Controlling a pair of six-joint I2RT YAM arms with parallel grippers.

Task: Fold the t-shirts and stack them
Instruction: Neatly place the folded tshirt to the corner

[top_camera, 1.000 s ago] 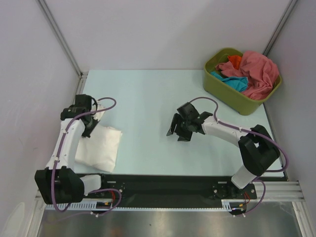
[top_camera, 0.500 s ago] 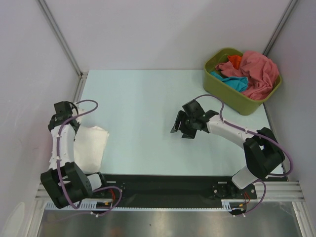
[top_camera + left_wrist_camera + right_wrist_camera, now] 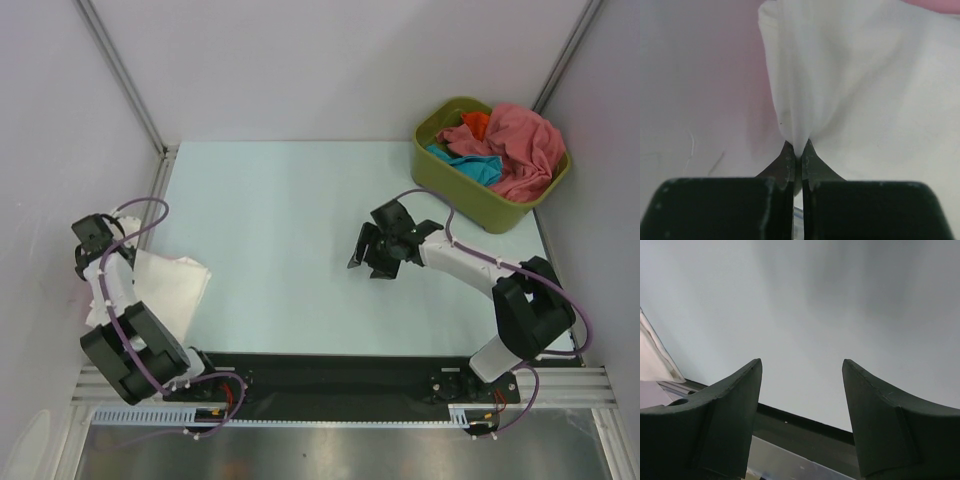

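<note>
The left tool (image 3: pixel 796 150) is pinched tight on a fold of the white t-shirt (image 3: pixel 840 90). The wrist view shows the cloth gathered to a point between the two fingers (image 3: pixel 788 162) and fanning out above them (one small dark speck sits on the fold near the grip). From the top view, that arm (image 3: pixel 100 285) reaches toward 9 o'clock, out by the left wall. The shirt (image 3: pixel 165 290) trails from it as a rumpled white slab at about 8 o'clock on the worktop (image 3: pixel 290 200), with its near end close to the dark front rail (image 3: pixel 330 375).

The right tool (image 3: pixel 801 365) stands wide with nothing between its fingers. Its wrist camera sees only bare pale worktop between them, and the rail beyond. In the top view it (image 3: pixel 365 255) hangs over the middle of the worktop, fingers aimed roughly toward 7 o'clock, well apart from the white shirt.

At 2 o'clock, in the far right corner, sits an olive-green tub (image 3: pixel 470 200). More t-shirts are heaped in it: a rose-red one (image 3: pixel 520 145) spills over the right rim, a teal one (image 3: pixel 470 165) lies beside it toward 8 o'clock, and a bit of orange (image 3: pixel 476 122) shows at the back.
</note>
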